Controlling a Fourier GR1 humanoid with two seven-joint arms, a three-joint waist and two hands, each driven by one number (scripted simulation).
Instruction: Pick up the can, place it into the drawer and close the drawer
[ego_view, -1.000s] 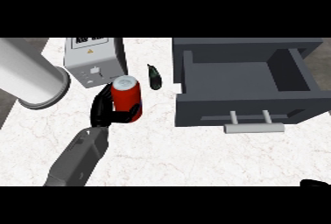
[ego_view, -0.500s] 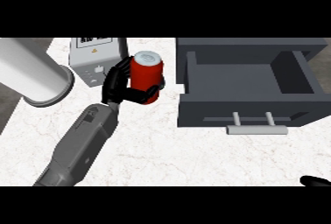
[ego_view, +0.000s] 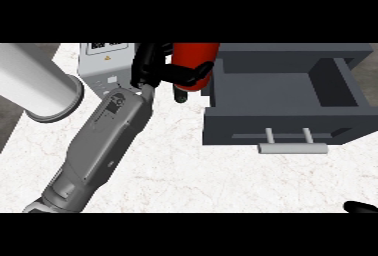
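The red can (ego_view: 195, 61) is off the counter at the top middle of the head view, its upper end cut off by the view's edge. My left hand (ego_view: 153, 64) is shut on it, fingers curled round its left side and front. The can hangs just left of the open grey drawer (ego_view: 279, 123), near its left wall. The drawer's inside shows no objects, and its pale handle (ego_view: 292, 147) faces me. Only a black tip of my right hand (ego_view: 360, 207) shows at the lower right corner.
A large white cylinder (ego_view: 33, 82) lies at the left. A pale grey box with labels (ego_view: 103, 61) stands behind my left forearm. A small dark object (ego_view: 179, 95) lies on the white marble counter (ego_view: 192, 175) below the can.
My left hand has raised the can off the counter and carried it away from me and rightward, closer to the drawer's left wall. The drawer has not moved.
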